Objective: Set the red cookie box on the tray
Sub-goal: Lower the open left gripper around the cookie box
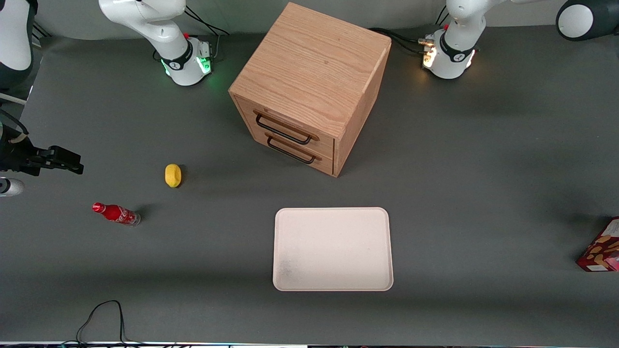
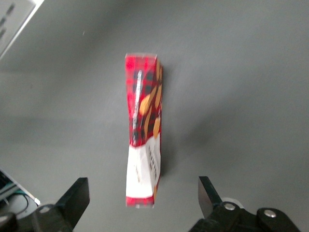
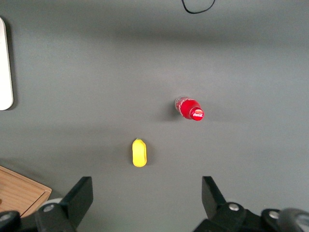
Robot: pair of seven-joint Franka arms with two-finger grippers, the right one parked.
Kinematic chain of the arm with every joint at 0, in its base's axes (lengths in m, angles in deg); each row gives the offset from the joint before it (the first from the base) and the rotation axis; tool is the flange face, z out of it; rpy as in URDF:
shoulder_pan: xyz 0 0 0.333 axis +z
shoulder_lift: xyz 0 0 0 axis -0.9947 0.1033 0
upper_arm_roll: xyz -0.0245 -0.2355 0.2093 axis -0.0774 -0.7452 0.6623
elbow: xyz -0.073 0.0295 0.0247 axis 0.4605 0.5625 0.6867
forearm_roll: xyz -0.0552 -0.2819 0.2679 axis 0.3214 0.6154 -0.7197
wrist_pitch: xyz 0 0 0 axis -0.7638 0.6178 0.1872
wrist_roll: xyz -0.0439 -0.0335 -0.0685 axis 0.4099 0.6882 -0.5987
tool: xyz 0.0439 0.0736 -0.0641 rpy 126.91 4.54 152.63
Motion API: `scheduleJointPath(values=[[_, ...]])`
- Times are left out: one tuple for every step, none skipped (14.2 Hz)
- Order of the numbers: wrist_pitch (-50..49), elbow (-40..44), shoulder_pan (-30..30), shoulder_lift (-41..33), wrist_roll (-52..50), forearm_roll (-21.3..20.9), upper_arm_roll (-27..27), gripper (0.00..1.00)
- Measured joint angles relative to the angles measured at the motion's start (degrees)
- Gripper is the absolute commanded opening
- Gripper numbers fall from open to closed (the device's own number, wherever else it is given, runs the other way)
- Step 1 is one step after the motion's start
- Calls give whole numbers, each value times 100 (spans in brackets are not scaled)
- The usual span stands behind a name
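A matte dark-grey table (image 1: 483, 159) is covered edge to edge, with cables trailing at its near edge. A light oak cabinet (image 1: 309, 82) with two drawers and black wire handles is set at an angle between the arm bases. The cream tray (image 1: 332, 249), flat with rounded corners and a low rim, is placed in front of it, nearer the camera, and nothing is held in it. The box (image 2: 144, 130), long, narrow cardboard in red tartan with tan cookie pictures and a white panel whose print cannot be read, is found at the working arm's end of the table, well apart from the tray. The gripper (image 2: 142, 200) is held above it, fingers spread wide, touching nothing. Toward the parked arm's end, a small red Coca-Cola bottle (image 1: 116, 214) and a yellow lump (image 1: 173, 175) are seen.
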Motion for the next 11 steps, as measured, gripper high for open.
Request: scheduleJointPath(values=[[0,-5,-66,1,0,-8,-1,100],[0,-17,-107,6,0,-10,0,100],[0,-30,-116,20,0,-10,0,100],[2,-39,-113,40,0,-10,5,100],[17,-46,-111,63,0,-9,11,100],[56,-59,-109,85,0,-9,15,100],[138,-74,-108,108,1,-9,18,100],[228,-84,-104,133,2,-9,22,100],[345,-119,-90,159,2,-9,27,100],[548,-211,-70,186,2,9,29,100],[790,-322,-51,236,2,53,29,100]])
